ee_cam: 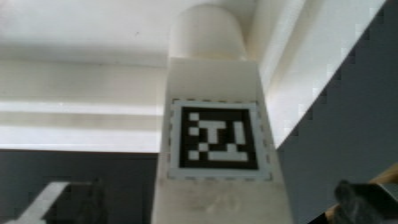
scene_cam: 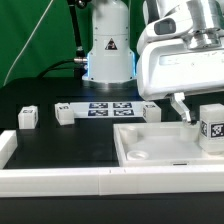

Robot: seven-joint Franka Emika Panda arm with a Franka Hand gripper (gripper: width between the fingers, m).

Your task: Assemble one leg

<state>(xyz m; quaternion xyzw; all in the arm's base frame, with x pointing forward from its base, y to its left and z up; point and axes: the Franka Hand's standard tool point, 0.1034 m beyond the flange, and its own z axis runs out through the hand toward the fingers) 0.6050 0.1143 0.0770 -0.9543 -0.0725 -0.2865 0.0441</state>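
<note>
Leg [scene_cam: 212, 127] upright, seemingly in tray [scene_cam: 140, 152], between parted gripper [ee_cam: 205, 200] fingers.

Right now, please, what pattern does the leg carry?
The leg bears a black-and-white square marker; wrist view clearest.

Small white leg [scene_cam: 211, 128] [ee_cam: 217, 120], upright, b/w marker on side — at tray [scene_cam: 135, 135] edge
</note>
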